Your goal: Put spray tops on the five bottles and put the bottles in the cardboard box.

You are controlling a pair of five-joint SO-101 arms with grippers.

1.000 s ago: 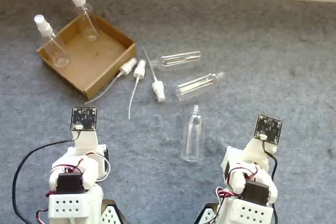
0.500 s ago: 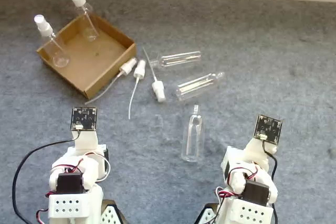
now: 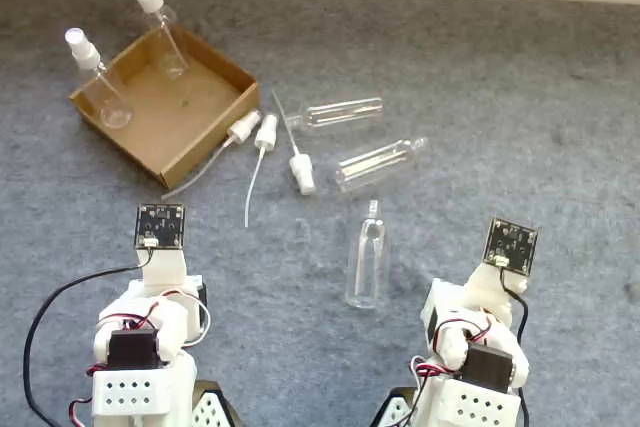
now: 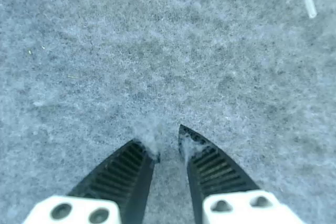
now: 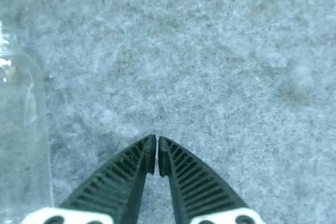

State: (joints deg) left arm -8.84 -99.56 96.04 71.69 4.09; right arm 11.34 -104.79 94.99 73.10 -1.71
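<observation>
Standing in the cardboard box near the far left corner of the grey felt-covered table are two clear bottles with white spray tops on. One capped bottle is at the box's far corner and the other capped bottle is at its left corner. Three open bottles lie on their sides toward the middle of the table. The farthest bottle is just past the middle bottle, and the nearest bottle lies closer to the near edge (its neck points away from the arms). Three loose spray tops rest between the box and these bottles. Two tops lie side by side just off the box's right corner, and a third top lies beside the middle bottle. Both arms sit at the near edge. The left gripper hangs over bare felt with a narrow gap between its tips. The right gripper has its tips together and holds nothing, with the nearest bottle just beside it.
</observation>
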